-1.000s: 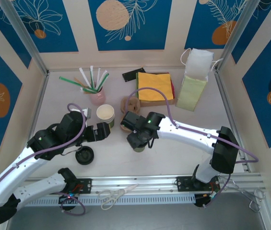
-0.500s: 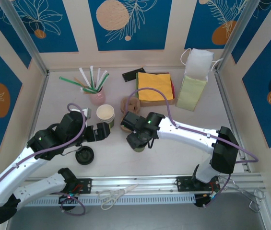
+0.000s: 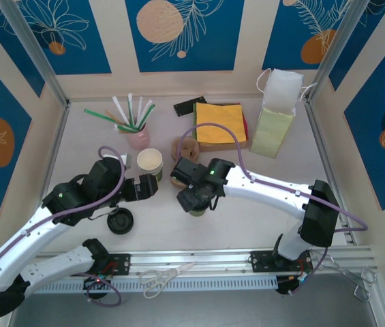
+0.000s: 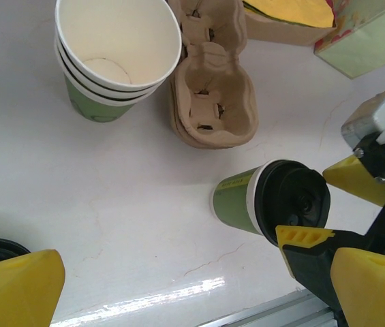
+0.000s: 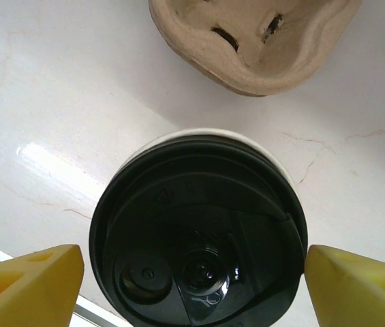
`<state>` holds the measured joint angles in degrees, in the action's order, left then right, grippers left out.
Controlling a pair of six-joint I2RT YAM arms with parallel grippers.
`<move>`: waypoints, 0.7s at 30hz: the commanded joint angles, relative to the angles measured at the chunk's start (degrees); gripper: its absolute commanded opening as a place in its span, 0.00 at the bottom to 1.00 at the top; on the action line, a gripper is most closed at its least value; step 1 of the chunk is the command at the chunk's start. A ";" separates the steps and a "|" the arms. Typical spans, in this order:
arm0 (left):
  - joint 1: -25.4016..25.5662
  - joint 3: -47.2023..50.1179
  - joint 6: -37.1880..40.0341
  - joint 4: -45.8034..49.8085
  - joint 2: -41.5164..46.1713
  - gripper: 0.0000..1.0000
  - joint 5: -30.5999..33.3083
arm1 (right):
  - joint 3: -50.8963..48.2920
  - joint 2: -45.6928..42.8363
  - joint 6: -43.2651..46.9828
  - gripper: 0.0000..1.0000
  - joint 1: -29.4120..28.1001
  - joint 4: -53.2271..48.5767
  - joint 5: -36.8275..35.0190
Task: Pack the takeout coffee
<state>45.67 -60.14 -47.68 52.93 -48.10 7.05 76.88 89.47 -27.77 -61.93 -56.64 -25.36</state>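
Barely shifted since a second ago, the left arm (image 3: 49, 225) bends in from lower left, left gripper (image 3: 146, 189) spread wide and empty beside stacked green cups (image 3: 150, 162). At centre the takeout coffee (image 4: 247, 201) stands upright below the pulp cup carrier (image 4: 212, 102); the right gripper (image 5: 193, 272), now wider, straddles its lid, the right arm (image 3: 267, 187) stretched in from lower right

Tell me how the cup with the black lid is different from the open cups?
The lidded cup wears a black lid; the open cups have none, showing cream insides. The lidded cup is single; the open cups are stacked together. Both have green sides.
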 commanded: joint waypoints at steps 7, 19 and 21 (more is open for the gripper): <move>0.64 3.58 -2.74 -6.35 -1.81 1.00 -4.70 | 1.67 -5.98 -3.64 0.85 3.15 -0.63 4.18; 5.07 5.60 -6.01 -17.99 -12.52 0.78 -8.16 | -16.78 -22.85 -13.95 0.64 21.60 10.90 30.39; 6.28 5.68 -6.04 -19.82 -15.08 0.73 -8.87 | -19.45 -25.06 -15.25 0.63 23.38 12.43 32.24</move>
<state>50.43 -55.35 -53.01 37.52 -60.93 0.25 60.31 66.96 -39.18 -40.07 -47.88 -1.54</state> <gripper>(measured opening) 0.743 0.638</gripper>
